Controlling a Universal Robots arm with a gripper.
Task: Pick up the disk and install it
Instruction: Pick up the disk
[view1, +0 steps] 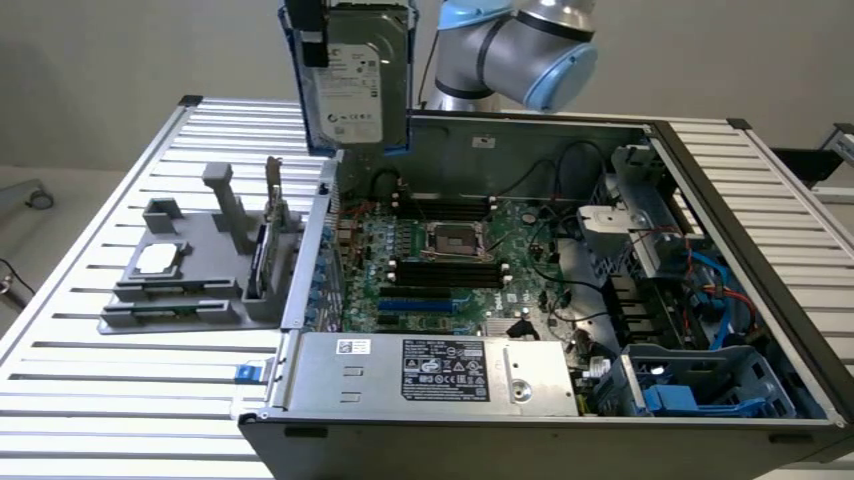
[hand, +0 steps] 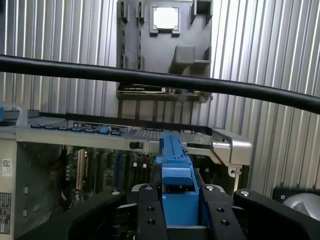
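The disk hangs upright in the air above the far left corner of the open computer case, its white label facing the camera and blue rails along its sides. My gripper grips it from above, shut on it. In the wrist view I see the disk edge-on as a blue rail, clamped by the gripper between two black fingers. Below it lie the case wall and the motherboard.
A grey fixture on the slatted table holds a small square silver chip and a thin dark upright card. Inside the case are the motherboard, a power supply and a blue drive bay. A black cable crosses the wrist view.
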